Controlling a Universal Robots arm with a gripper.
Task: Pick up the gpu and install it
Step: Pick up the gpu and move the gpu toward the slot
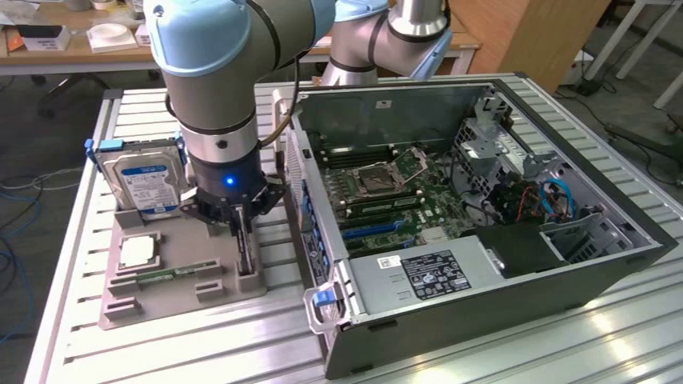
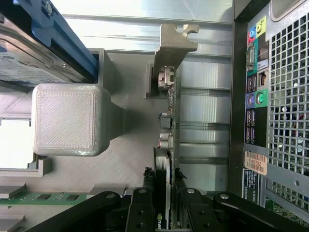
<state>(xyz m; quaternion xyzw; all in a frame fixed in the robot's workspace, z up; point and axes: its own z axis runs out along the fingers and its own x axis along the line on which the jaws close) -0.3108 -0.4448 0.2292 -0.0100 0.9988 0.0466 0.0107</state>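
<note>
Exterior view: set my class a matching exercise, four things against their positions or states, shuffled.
Things
1 gpu
2 hard drive
3 memory stick
4 computer case

Positions or states
A standing on edge in the grey tray
B side open, motherboard showing
C standing on edge under the tool
D upright, blue label showing

Pairs: 1-C, 2-D, 3-A, 4-B

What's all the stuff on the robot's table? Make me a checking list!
surface: ribbed metal table with a grey parts holder on it
job's things: gpu standing on edge in the parts holder; open computer case beside it
clutter: hard drive, processor chip and memory stick in the parts holder
grippers: hand closed on the gpu's top edge
cables: blue and red cables inside the computer case; floor cables beside the table
surroundings: wooden desk behind
</note>
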